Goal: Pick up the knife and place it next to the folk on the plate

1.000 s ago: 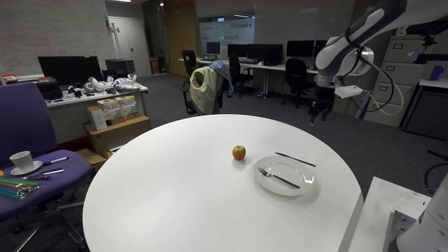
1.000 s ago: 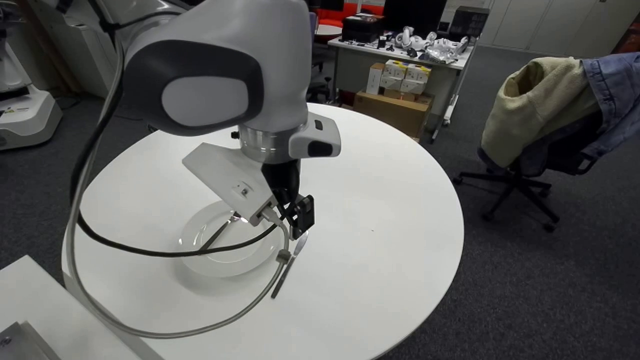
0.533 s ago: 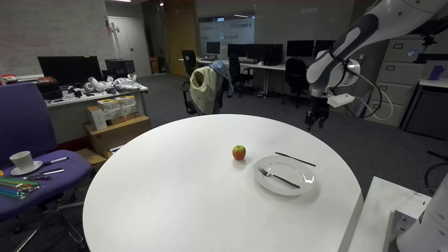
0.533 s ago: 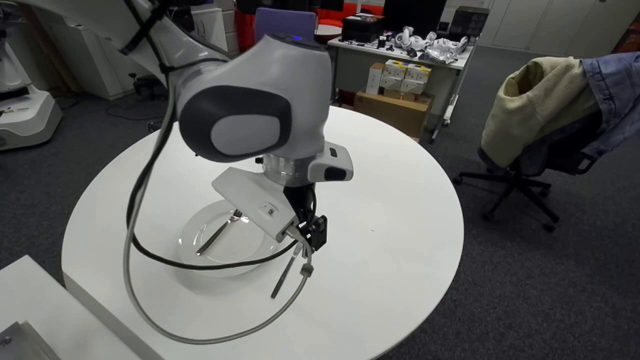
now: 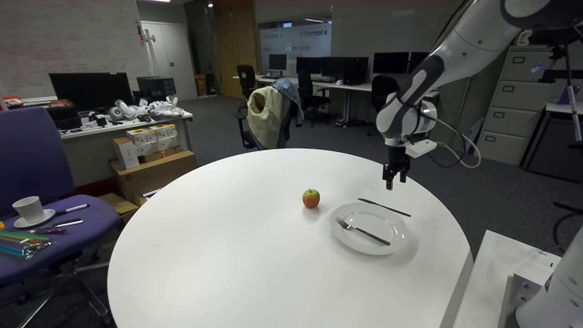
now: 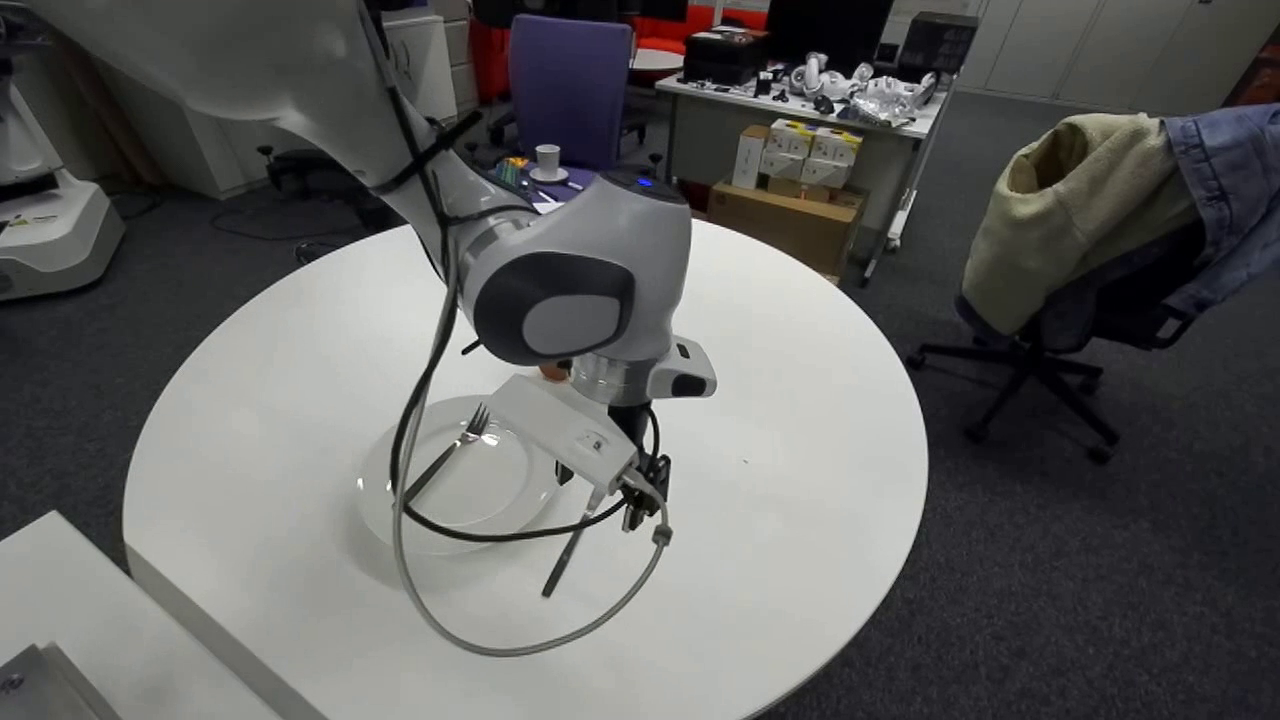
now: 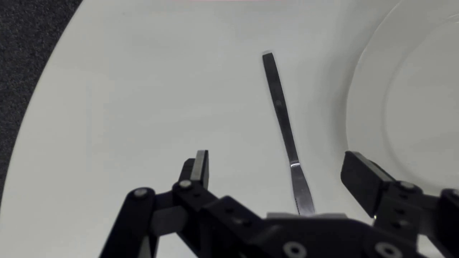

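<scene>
1 knife (image 7: 283,120) lies on the table (image 7: 143,107), just beside the plate (image 7: 430,107) at its 9 o'clock in the wrist view; the fork (image 5: 364,232) rests on the plate. The hand (image 7: 279,166) hovers above, its 2 jaws wide apart.

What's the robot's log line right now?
gripper: open, above knife; knife: on table, beside plate; fork: on plate; grasp: not yet

On the table (image 5: 237,241) are one plate (image 5: 375,222), one fork (image 5: 367,233), one knife (image 7: 287,134) and one apple (image 5: 311,199).
</scene>
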You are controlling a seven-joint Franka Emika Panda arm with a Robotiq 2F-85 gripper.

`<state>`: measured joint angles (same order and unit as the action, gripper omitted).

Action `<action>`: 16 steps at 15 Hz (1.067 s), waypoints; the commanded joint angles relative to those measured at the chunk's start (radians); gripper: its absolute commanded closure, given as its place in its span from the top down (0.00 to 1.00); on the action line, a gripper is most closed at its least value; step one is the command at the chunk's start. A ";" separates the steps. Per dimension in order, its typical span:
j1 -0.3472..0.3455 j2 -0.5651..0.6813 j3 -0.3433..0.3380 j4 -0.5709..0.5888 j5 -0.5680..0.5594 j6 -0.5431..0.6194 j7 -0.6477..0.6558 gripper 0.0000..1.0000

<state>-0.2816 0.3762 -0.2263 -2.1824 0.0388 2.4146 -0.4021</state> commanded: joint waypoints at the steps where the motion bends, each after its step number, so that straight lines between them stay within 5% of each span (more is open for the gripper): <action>1: -0.055 0.075 0.056 0.071 -0.005 0.037 -0.091 1.00; 5: -0.078 0.117 0.090 0.095 -0.035 0.053 -0.177 1.00; 16: -0.057 0.125 0.084 0.089 -0.056 0.047 -0.122 1.00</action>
<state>-0.3286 0.5007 -0.1561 -2.0942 0.0154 2.4483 -0.5364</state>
